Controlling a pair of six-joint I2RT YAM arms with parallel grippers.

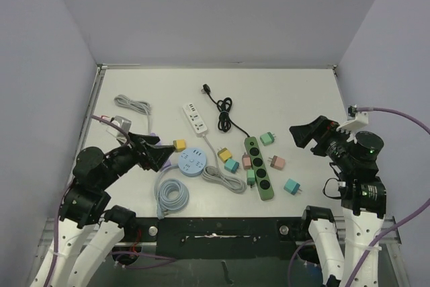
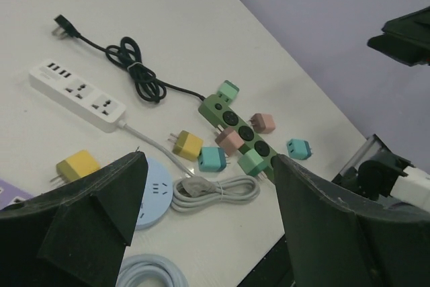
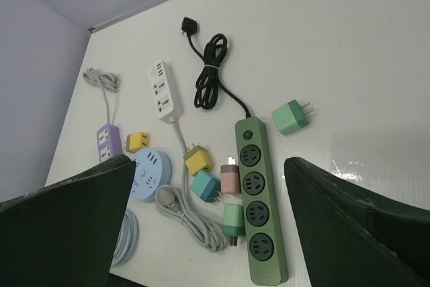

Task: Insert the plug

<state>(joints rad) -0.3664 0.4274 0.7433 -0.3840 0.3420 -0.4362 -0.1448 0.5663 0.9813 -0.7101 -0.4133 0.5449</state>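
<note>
A green power strip (image 1: 259, 168) with several black sockets lies right of the table's centre, also seen in the right wrist view (image 3: 259, 213) and the left wrist view (image 2: 238, 122). Small loose plugs lie around it: a pink plug (image 3: 230, 178) and a mint plug (image 3: 233, 220) against its left side, a teal plug (image 3: 204, 185), a yellow plug (image 3: 197, 160) and another mint plug (image 3: 290, 117). My left gripper (image 1: 164, 152) hovers open at the left, nothing between its fingers. At the right, my right gripper (image 1: 300, 138) hangs open and empty.
A white power strip (image 1: 195, 118), a round blue socket (image 1: 193, 162), a purple strip (image 3: 107, 140), a coiled black cord (image 1: 222, 109), a bundled grey cable (image 1: 225, 178) and a pale blue coil (image 1: 172, 196) lie about. Walls close in the table's sides.
</note>
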